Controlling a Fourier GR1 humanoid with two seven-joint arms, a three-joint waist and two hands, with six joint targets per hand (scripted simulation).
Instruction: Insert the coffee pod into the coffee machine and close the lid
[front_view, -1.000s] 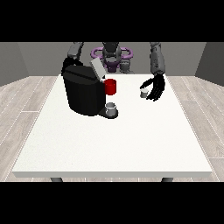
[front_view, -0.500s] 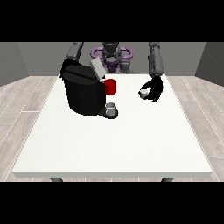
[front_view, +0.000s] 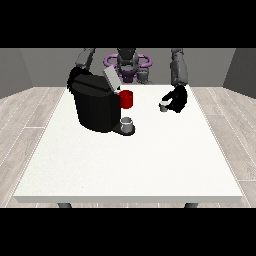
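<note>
I see the coffee machine (front_view: 96, 106) standing on the table (front_view: 130, 160) toward its far left corner, a black body with its lid (front_view: 111, 78) tilted up and open at the top. A red part (front_view: 126, 99) sticks out of the machine's front on the side nearest the table's middle, and a small grey cup (front_view: 127, 124) sits below it on the machine's base.

The robot hand at the view's right (front_view: 177, 99) is over the far right part of the table, well apart from the machine. Its dark fingers are curled round the pod (front_view: 163, 106), a small pale piece that shows at the hand's side facing the machine. I cannot tell whether the pod touches the table or is just above it.

The robot hand at the view's left (front_view: 74, 79) shows only as a dark shape behind the machine's far upper corner, near the table's far edge. I cannot tell how its fingers lie, nor whether it touches the machine.
</note>
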